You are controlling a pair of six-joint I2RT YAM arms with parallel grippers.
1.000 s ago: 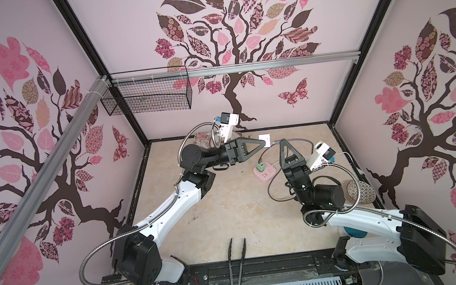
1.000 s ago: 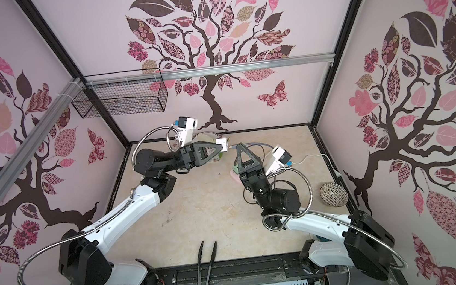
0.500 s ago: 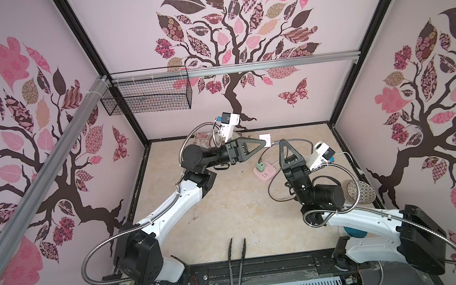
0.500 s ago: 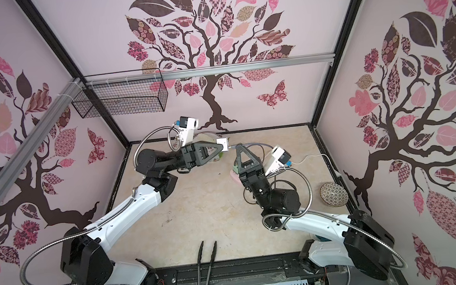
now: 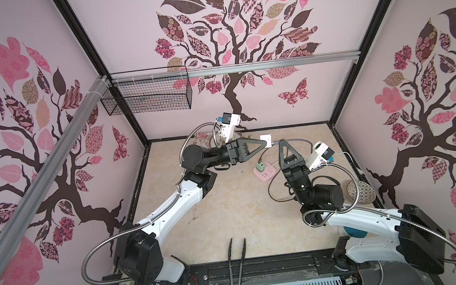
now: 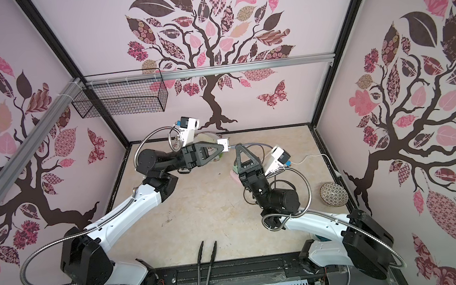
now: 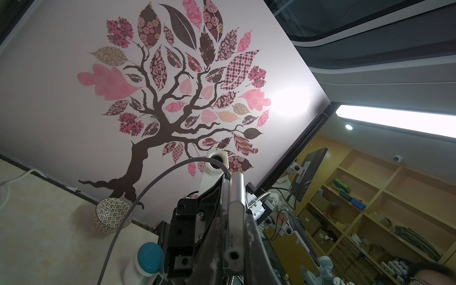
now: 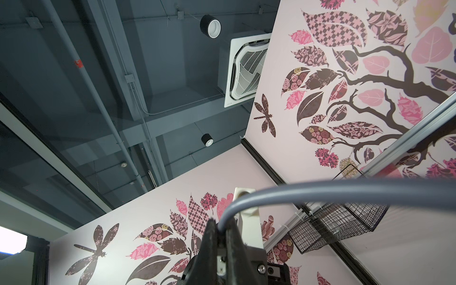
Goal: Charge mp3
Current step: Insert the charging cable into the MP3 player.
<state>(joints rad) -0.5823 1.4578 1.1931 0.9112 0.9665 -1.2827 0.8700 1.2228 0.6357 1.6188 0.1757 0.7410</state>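
Evidently, the left gripper clamped the mp3 aloft over the far middle of the table — edge turned right — so the right gripper, pinching the grey cable, could seat its plug

I can read no words, numbers or brand names anywhere. A pale sticker sits at the base of my left arm, by the front edge of the table, with dark barcode-like print too small to make out. On the ceiling, seen from my right wrist, a red mark stands on a grey beam. A tiny dark mark sits at a corner of the white air-conditioner panel. Both are illegible.
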